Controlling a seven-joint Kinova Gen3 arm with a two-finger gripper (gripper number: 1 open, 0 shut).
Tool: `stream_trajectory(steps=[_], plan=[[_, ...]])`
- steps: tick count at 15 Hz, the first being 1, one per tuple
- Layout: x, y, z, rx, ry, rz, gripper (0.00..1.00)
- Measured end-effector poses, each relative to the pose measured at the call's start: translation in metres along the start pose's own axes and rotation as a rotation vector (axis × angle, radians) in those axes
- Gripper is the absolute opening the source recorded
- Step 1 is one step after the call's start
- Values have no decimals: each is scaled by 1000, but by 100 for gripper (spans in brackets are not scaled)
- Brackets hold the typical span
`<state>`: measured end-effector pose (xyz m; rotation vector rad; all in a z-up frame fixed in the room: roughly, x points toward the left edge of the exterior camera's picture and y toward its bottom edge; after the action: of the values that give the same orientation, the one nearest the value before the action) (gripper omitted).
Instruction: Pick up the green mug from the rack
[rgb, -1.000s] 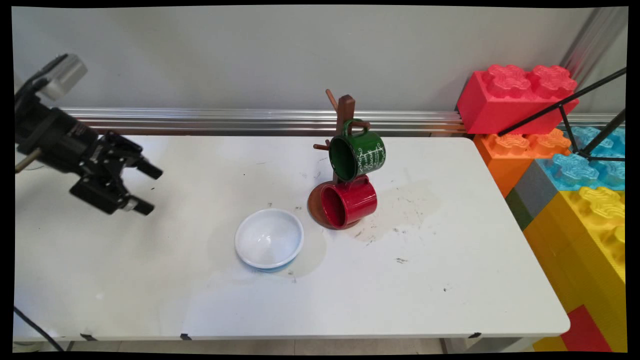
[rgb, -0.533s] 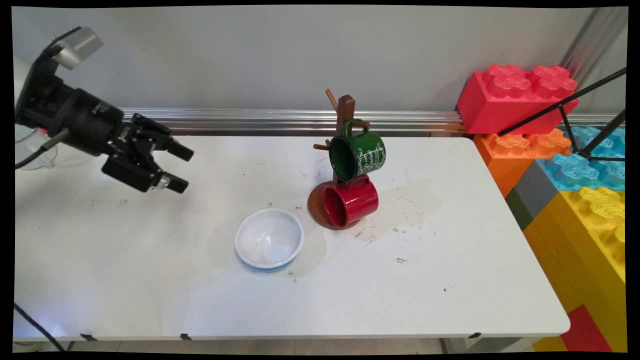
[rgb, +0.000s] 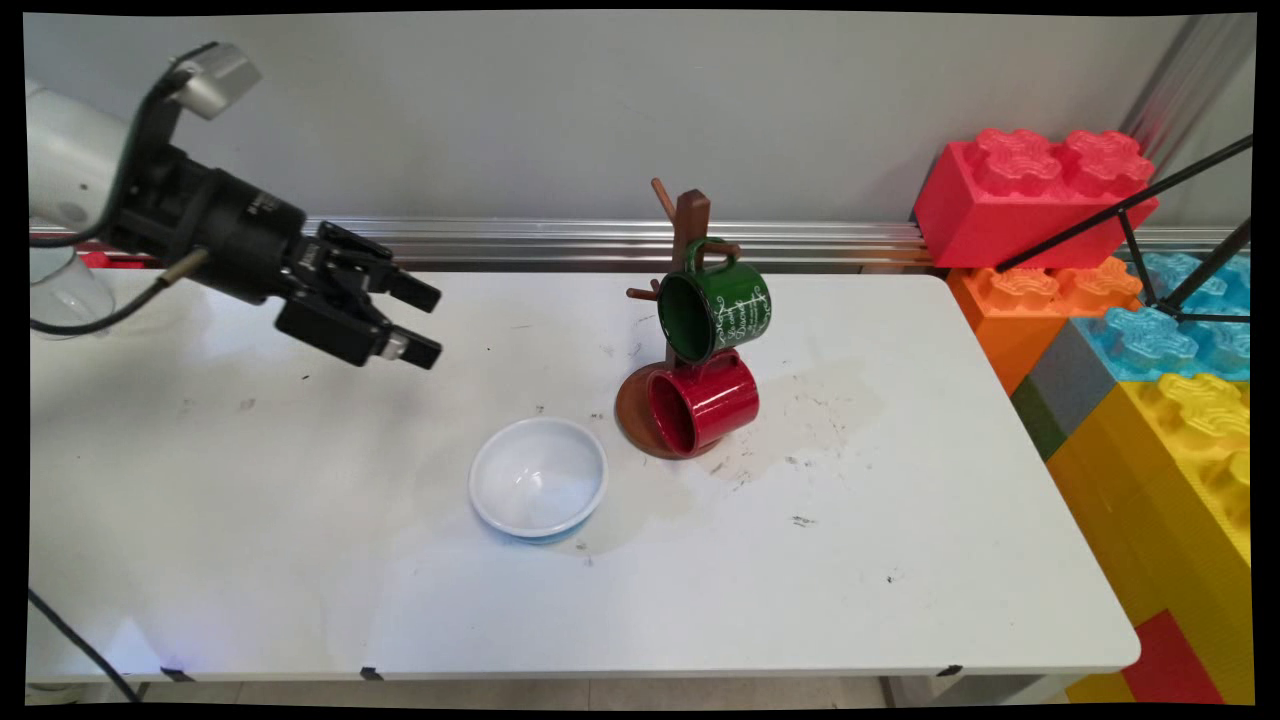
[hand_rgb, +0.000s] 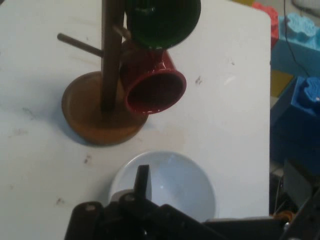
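My gripper (rgb: 428, 322) hangs open and empty above the table's left back part, pointing right toward the wooden mug tree (rgb: 690, 225). A green mug (rgb: 715, 310) hangs on the tree, and a red mug (rgb: 702, 403) hangs below it, over the round base. A white bowl (rgb: 538, 477) stands on the table in front, between gripper and tree, well below the fingers. In the hand view one black finger (hand_rgb: 143, 182) rises over the bowl (hand_rgb: 175, 180). Beyond it are the red mug (hand_rgb: 150, 82), the green mug (hand_rgb: 160, 20) and the tree's base (hand_rgb: 87, 117).
Big toy bricks, red (rgb: 1030, 195), orange, blue and yellow (rgb: 1170, 470), are stacked off the table's right edge, with black tripod legs (rgb: 1130, 215) across them. A clear container (rgb: 70, 290) stands at the far left. A metal rail (rgb: 560, 240) runs along the wall.
The gripper has moved right and toward the back of the table, closer to the mug tree, still open. The bowl and the mug tree stay in place.
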<state>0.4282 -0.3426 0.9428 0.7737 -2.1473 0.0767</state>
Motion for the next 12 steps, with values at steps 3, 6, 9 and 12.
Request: stream_trajectory(steps=[3,6,9,12], plan=[[11,8,15,1,15,-38,100],[23,20,33,1,34,-87,100],[35,33,51,4,52,-135,100],[43,41,66,7,67,-173,100]])
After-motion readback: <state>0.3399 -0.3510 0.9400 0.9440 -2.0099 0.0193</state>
